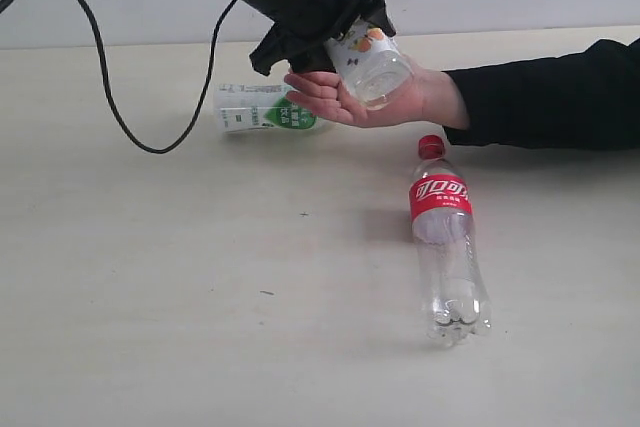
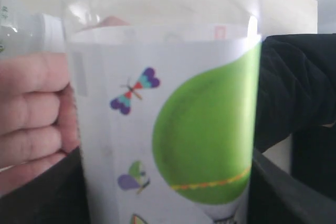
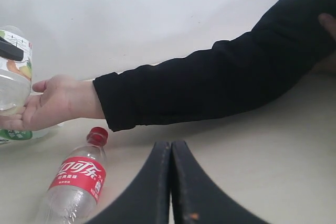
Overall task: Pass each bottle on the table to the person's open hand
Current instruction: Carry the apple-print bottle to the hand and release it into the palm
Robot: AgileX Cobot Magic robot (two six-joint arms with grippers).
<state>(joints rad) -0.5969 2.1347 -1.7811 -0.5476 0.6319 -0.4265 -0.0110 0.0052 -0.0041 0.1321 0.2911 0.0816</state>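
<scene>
My left gripper (image 1: 345, 32) is shut on a clear bottle (image 1: 368, 65) with a white label and holds it tilted over the person's open hand (image 1: 340, 102), its base touching the palm. In the left wrist view that bottle (image 2: 168, 129) fills the space between the dark fingers (image 2: 286, 192), with the hand's fingers (image 2: 31, 114) beside it. A second white-labelled bottle (image 1: 262, 107) lies on the table (image 1: 200, 277) behind the hand. The red-labelled cola bottle (image 1: 446, 237) lies in front of the hand, cap toward it. My right gripper (image 3: 171, 150) is shut and empty, well above the table.
The person's black sleeve (image 1: 550, 97) stretches in from the right over the table. A black cable (image 1: 110, 87) hangs from my left arm down to the table at the left. The cola bottle (image 3: 73, 182) lies well away from my right gripper.
</scene>
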